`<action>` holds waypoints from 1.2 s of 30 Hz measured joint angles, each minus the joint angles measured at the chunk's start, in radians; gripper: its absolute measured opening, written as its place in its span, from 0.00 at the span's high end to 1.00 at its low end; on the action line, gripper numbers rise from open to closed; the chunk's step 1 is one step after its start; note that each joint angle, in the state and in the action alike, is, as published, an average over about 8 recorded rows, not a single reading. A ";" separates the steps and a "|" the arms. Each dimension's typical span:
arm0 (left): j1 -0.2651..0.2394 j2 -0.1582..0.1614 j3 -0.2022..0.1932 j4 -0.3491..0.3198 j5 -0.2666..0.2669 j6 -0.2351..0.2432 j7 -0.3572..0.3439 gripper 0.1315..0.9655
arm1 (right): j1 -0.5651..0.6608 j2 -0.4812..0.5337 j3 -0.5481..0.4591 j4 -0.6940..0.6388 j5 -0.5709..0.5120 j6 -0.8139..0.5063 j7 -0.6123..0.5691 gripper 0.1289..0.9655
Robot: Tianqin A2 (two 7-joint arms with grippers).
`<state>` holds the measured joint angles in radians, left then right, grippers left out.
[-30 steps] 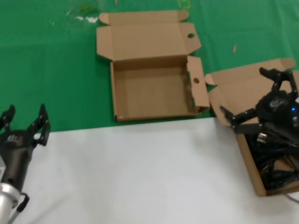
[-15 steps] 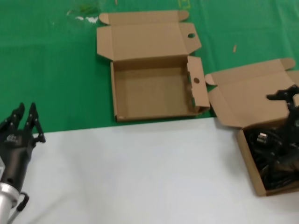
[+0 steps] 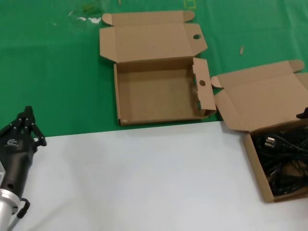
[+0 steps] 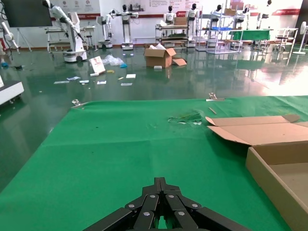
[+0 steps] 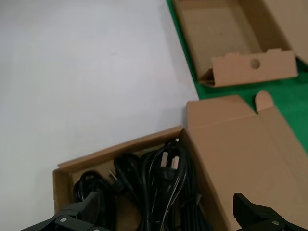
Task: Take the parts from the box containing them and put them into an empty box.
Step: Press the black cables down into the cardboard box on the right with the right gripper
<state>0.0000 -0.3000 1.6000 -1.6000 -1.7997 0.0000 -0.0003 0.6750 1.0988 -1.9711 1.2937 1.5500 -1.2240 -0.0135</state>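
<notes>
Left gripper (image 3: 26, 120) jaws pressed together, parked near table's left edge at white-green boundary. Right gripper (image 5: 168, 219) jaws spread wide above box of cables (image 3: 255, 159); in head view I see only a sliver at right edge. Black power cables (image 5: 154, 185) lie tangled inside, individual bundles hard to separate. Empty box (image 3: 156, 94) open, far centre on green cloth (image 3: 53, 72).

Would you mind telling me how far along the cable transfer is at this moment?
Nothing looks transferred: the shallow brown cardboard box with round-holed flaps is empty, and the black coiled power cables all lie in the plain-flapped brown cardboard box. Neither gripper holds anything: the open right gripper hovers above the cables; the shut left gripper waits at the table's near left. Every cable remains.
</notes>
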 joint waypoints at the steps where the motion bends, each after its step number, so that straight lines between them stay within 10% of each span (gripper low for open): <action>1: 0.000 0.000 0.000 0.000 0.000 0.000 0.000 0.98 | 0.012 -0.007 -0.005 -0.012 -0.009 -0.011 -0.003 0.00; 23: 0.000 0.000 0.000 0.000 0.000 0.000 0.000 0.99 | 0.069 -0.093 -0.014 -0.150 -0.089 -0.030 -0.102 0.18; 36: 0.000 0.000 0.000 0.000 0.000 0.000 0.000 0.99 | 0.083 -0.122 -0.018 -0.212 -0.104 -0.030 -0.135 0.52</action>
<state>0.0000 -0.3000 1.6000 -1.6000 -1.7997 0.0000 -0.0003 0.7583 0.9767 -1.9895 1.0821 1.4458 -1.2542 -0.1484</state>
